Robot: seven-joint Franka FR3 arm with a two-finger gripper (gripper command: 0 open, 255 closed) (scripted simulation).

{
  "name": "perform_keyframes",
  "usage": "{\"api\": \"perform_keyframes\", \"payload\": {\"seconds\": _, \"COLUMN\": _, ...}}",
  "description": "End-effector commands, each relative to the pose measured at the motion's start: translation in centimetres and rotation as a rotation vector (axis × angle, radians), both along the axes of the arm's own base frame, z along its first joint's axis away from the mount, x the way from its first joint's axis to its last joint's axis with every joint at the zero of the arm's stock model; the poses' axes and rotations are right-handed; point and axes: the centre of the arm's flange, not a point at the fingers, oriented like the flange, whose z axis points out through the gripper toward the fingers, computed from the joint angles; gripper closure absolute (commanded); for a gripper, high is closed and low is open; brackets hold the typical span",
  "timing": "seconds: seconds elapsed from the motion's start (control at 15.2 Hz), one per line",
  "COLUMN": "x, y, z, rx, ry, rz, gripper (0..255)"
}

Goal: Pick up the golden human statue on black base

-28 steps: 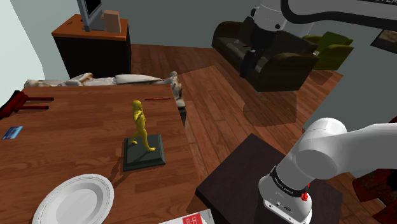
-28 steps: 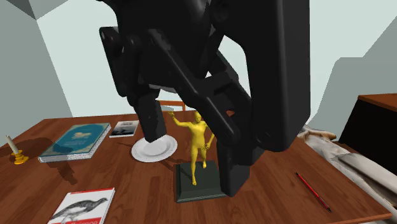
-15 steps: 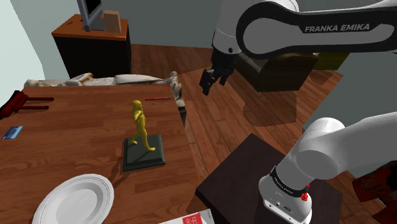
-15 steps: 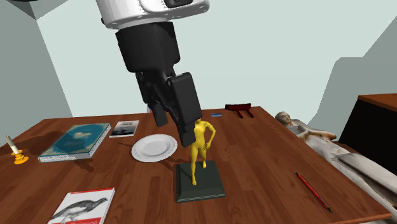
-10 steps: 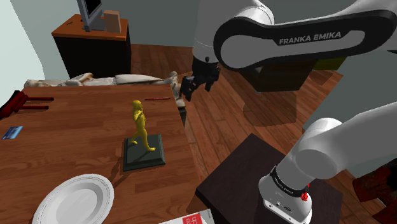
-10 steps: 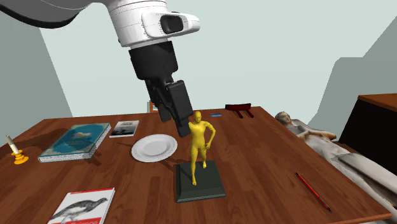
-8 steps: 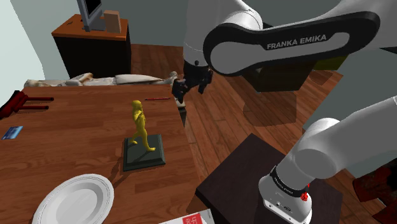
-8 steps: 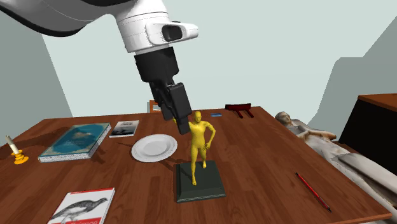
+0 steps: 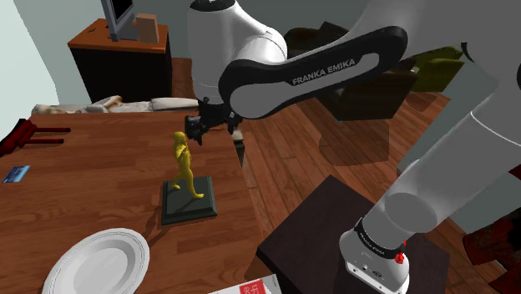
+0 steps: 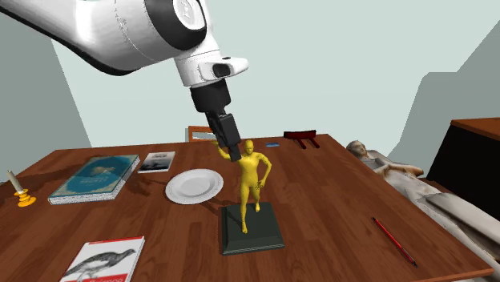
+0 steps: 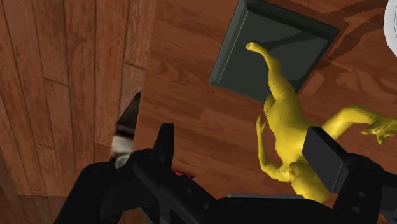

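Pale walls and a plank floor framed a brown wooden tabletop [image 10: 336,200] that carried everything.

Second exterior view, left to right:
- A white candle in a small gold holder [image 10: 18,191] stood at the far left edge.
- A thick blue-covered book [image 10: 96,176] lay next.
- A white book with a bird picture [image 10: 106,260] lay at the near edge, its title too small to read.
- A small pale booklet [image 10: 157,162] lay further back, cover print illegible.
- A white plate [image 10: 194,186] lay flat near the statue's base.
- The end effector [image 10: 231,152] hung tilted at the head and raised arm of the yellow human statue [image 10: 250,183].
- The statue stood upright on its dark square base [image 10: 252,231] near the tabletop's middle.
- A small red stand [image 10: 302,138] sat behind it at the far edge.
- A red pencil [image 10: 393,239] lay further right.
- A pale reclining figure [image 10: 383,164] lay beyond the tabletop's edge.
- A dark cabinet [image 10: 473,152] stood at the right.

Shoulder view: the white arm [image 9: 238,46] arched over the tabletop, and its black band read "FRANKA EMIKA". A white book with a red label [image 9: 249,289] showed at the lower edge, its characters unreadable.

Wrist view: the fingers [image 11: 167,146] stood apart, open, clasping nothing. The statue's head and shoulders lay between them, close against one finger. Whether they touched could not be told. The base sat flat on the wood.
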Motion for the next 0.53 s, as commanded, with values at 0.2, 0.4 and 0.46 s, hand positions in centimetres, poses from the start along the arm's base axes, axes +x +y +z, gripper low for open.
{"api": "perform_keyframes", "payload": {"seconds": 0.2, "x": 4.0, "y": 4.9, "z": -2.7, "rx": -0.003, "ry": -0.03, "rz": -0.072, "gripper": 0}}
{"api": "perform_keyframes", "payload": {"seconds": 0.4, "x": 6.6, "y": 7.5, "z": -4.2, "rx": -0.006, "ry": -0.046, "rz": -0.114, "gripper": 0}}
{"api": "perform_keyframes", "payload": {"seconds": 0.46, "x": 6.8, "y": 7.7, "z": -4.3, "rx": -0.006, "ry": -0.047, "rz": -0.116, "gripper": 0}}
